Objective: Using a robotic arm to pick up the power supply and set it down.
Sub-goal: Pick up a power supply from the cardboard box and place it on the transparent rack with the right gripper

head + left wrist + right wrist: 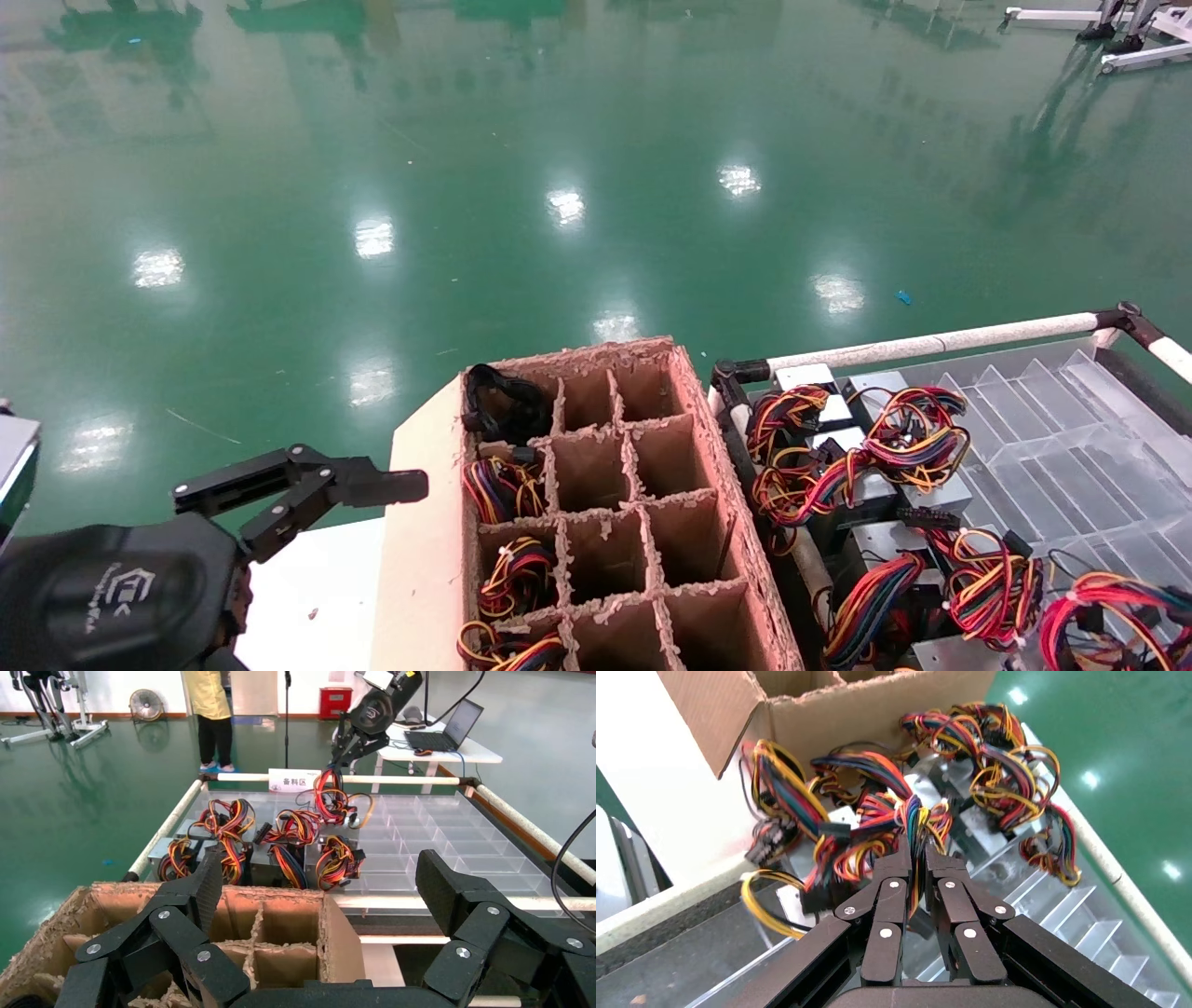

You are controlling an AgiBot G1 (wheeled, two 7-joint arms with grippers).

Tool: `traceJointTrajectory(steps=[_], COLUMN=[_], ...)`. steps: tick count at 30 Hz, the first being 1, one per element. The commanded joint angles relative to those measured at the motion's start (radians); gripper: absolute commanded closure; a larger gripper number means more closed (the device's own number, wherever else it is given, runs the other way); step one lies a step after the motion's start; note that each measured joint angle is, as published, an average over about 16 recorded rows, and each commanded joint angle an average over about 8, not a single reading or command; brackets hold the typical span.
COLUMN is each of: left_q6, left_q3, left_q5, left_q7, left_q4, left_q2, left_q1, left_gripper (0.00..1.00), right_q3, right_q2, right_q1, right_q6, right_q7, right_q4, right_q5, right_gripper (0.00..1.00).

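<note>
- Right jaws (918, 855) are clamped on a wire bundle (916, 822), probably that of a power supply (979, 822) lying in the clear tray (1088, 910) just beyond them.
- Left jaws (320, 888) are spread wide, parked beside the cardboard box (281, 920).

i see a clear plastic tray (1052, 438) with a white pipe rail (931, 343) along its far edge. many power supplies (866, 485) with bright wires lie on it, at the end next to the cardboard box (605, 503). the box sits on a white table (317, 596), just beside the tray. under it all is the shiny green floor (559, 140).
</note>
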Motion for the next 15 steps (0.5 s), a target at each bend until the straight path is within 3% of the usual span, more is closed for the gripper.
traceJointTrajectory(steps=[1, 15], left_q6=[0.000, 0.000], left_q3=[0.000, 0.000], left_q5=[0.000, 0.000], left_q7=[0.000, 0.000], left_q4=[0.000, 0.000], left_q2=[0.000, 0.000], left_q1=[0.000, 0.000], left_gripper=[0.00, 0.00], right_q3=[-0.010, -0.073], right_q2=[0.002, 0.033], right_q1=[0.003, -0.019], right_q6=[0.000, 0.001], right_q7=[0.001, -0.042], right_q4=[-0.006, -0.057], right_q5=[0.001, 0.090], right_gripper=[1.00, 1.00])
